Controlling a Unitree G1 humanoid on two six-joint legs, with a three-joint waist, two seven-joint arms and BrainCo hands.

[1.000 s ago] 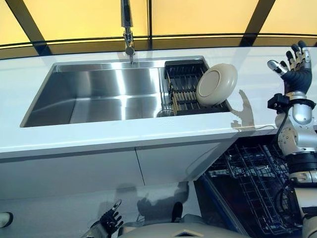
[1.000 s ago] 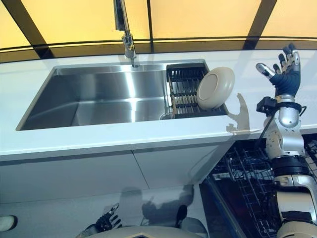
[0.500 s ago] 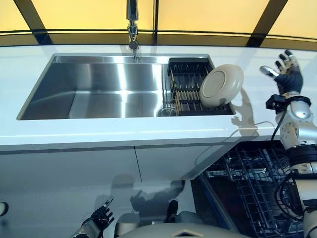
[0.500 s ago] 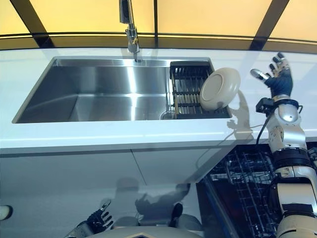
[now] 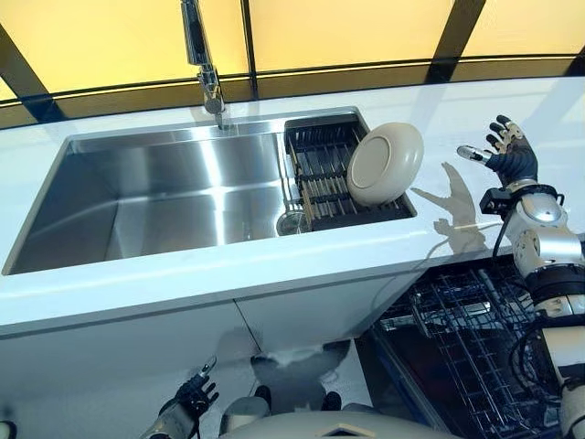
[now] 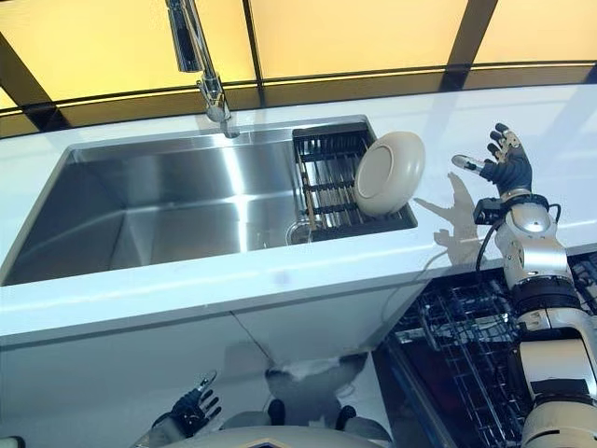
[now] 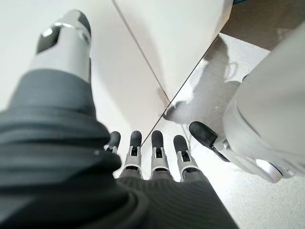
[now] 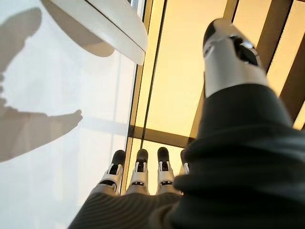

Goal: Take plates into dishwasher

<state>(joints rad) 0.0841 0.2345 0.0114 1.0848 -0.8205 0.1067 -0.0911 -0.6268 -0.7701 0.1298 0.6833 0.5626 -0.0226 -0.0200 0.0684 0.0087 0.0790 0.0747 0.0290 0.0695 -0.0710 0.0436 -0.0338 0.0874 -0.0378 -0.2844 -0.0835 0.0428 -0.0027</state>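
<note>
A cream plate (image 5: 385, 164) leans on its edge in the black dish rack (image 5: 320, 172) at the right end of the steel sink (image 5: 155, 192). My right hand (image 5: 508, 159) is raised over the white counter (image 5: 475, 119), to the right of the plate and apart from it, fingers spread and empty. The plate's rim (image 8: 105, 26) shows past the right hand's fingers (image 8: 138, 174) in the right wrist view. My left hand (image 5: 190, 400) hangs low by the cabinet front, fingers straight (image 7: 155, 150), holding nothing. Below the counter at the right the open dishwasher's wire basket (image 5: 462, 334) shows.
A faucet (image 5: 203, 64) stands behind the sink. White cabinet doors (image 5: 164, 347) run below the counter. Yellow window panes with dark frames (image 5: 347, 32) back the counter.
The camera has shifted, so the whole scene moved in view. My right hand has come lower, nearer the counter beside the plate. The plate stays in the rack.
</note>
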